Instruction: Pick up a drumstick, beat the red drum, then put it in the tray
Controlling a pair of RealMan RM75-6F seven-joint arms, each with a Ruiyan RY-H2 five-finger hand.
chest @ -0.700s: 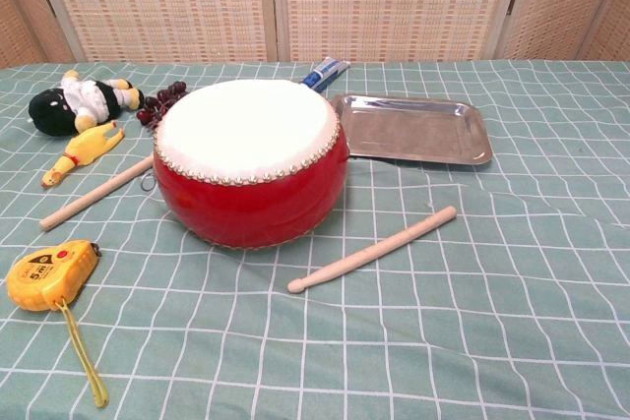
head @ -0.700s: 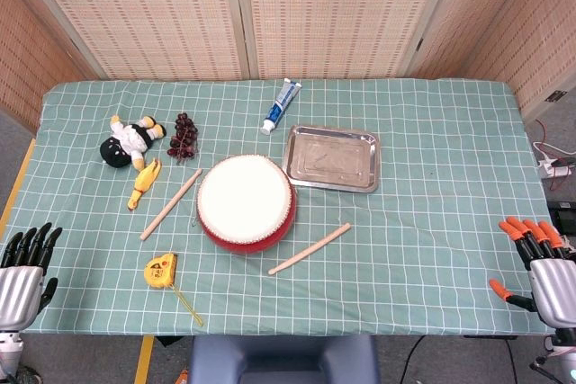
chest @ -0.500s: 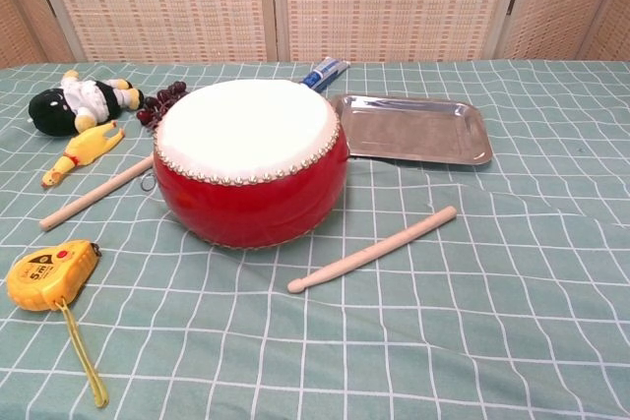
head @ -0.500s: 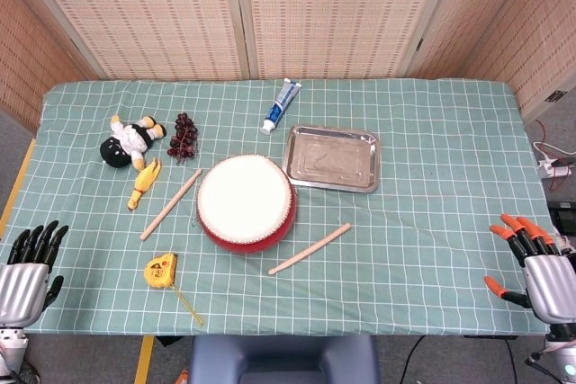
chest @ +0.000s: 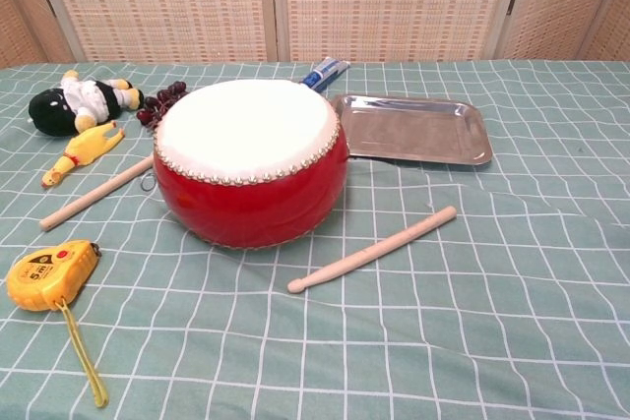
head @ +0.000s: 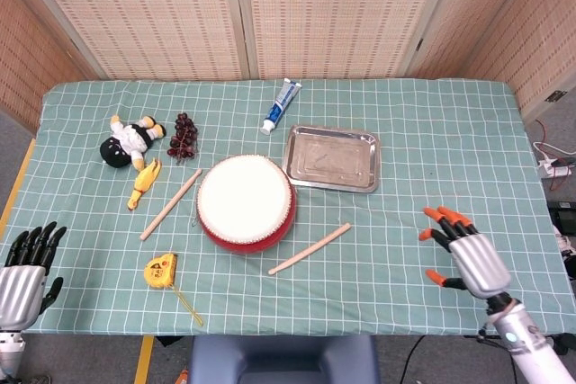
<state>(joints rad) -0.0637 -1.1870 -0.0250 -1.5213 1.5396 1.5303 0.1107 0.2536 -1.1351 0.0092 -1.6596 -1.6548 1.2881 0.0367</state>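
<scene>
Right hand (head: 470,254) moved inward; two drumsticks (head: 310,249) (head: 170,204), one drum (head: 246,201).

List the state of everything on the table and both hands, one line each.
right hand: open, over the table, holding nothing
left hand: open, over the table's near left corner
red drum: upright, untouched
right drumstick: lying flat
left drumstick: lying flat
tray: empty
tape measure: tape retracted, strap loose
toothpaste tube: capped, lying flat

Lab: screened-off table (head: 432,132), cables
</scene>
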